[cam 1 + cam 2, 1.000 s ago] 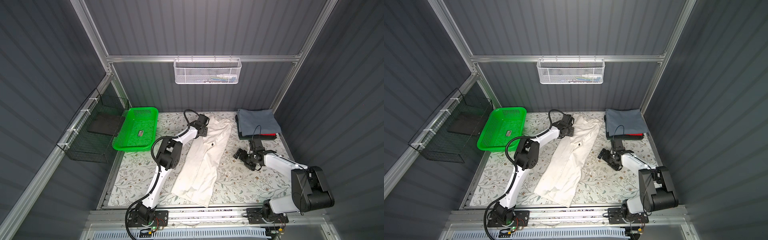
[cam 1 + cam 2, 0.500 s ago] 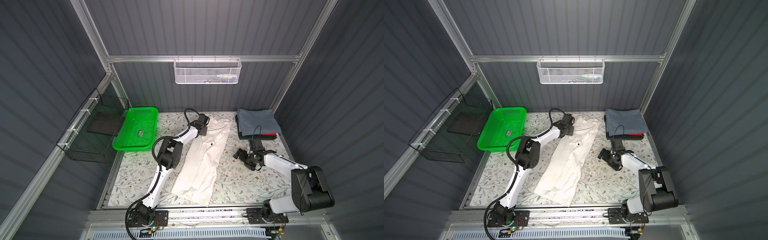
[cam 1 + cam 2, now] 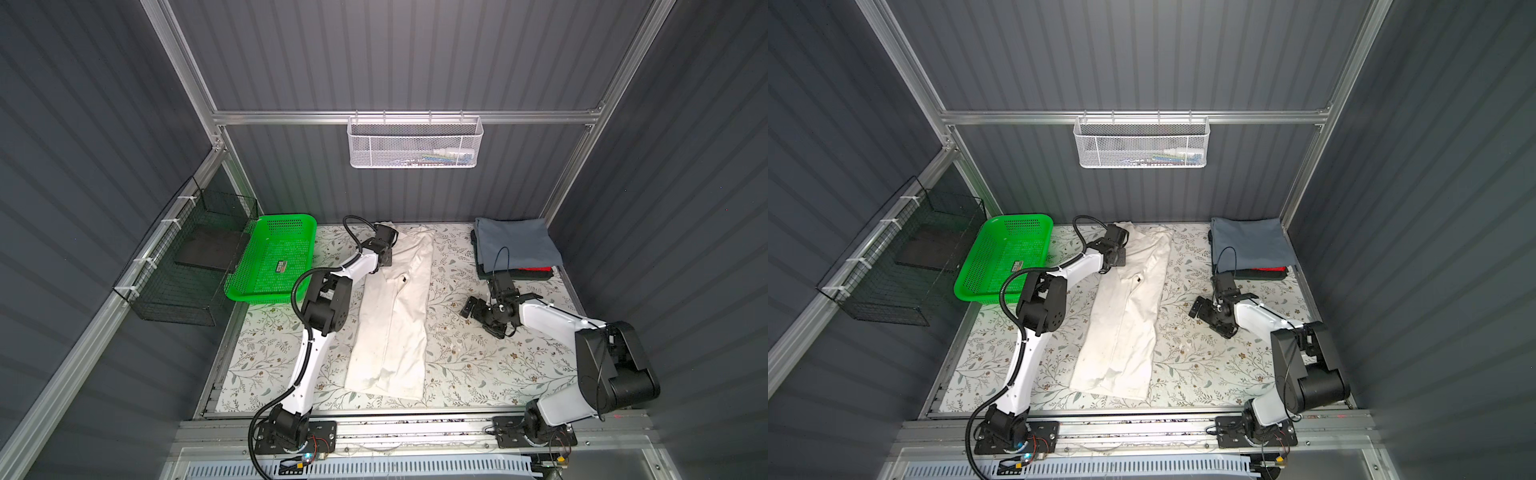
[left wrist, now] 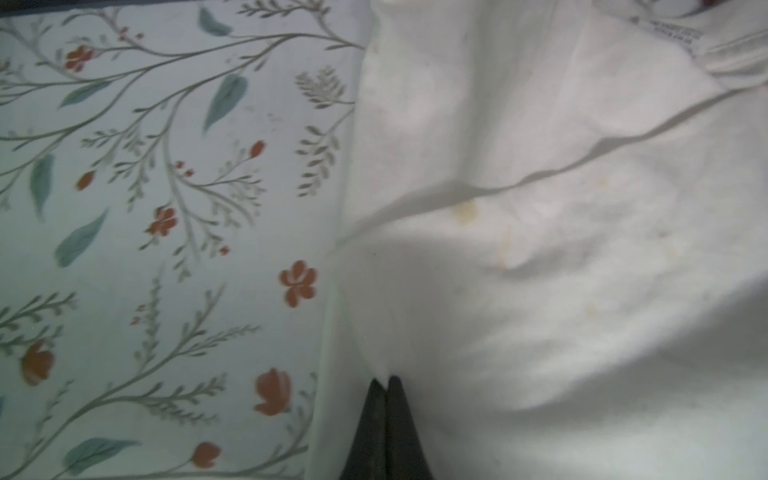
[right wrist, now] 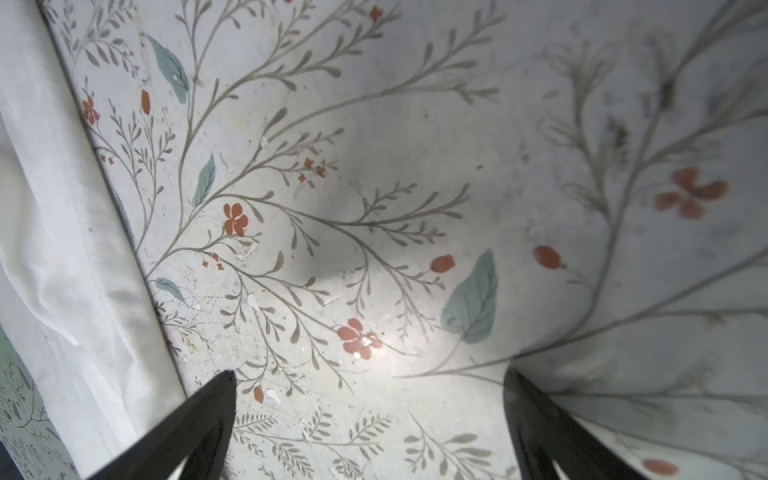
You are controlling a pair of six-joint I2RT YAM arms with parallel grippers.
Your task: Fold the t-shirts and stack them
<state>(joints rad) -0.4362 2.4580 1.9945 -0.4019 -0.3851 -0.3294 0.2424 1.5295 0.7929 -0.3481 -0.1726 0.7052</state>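
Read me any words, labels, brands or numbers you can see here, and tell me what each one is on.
Too small to read: sticker in the green basket.
Blurred, unreadable: printed tag on the white t-shirt.
No other text is legible.

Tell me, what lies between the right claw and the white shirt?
Only bare floral cover lies between the right gripper and the white shirt; the right wrist view shows it.
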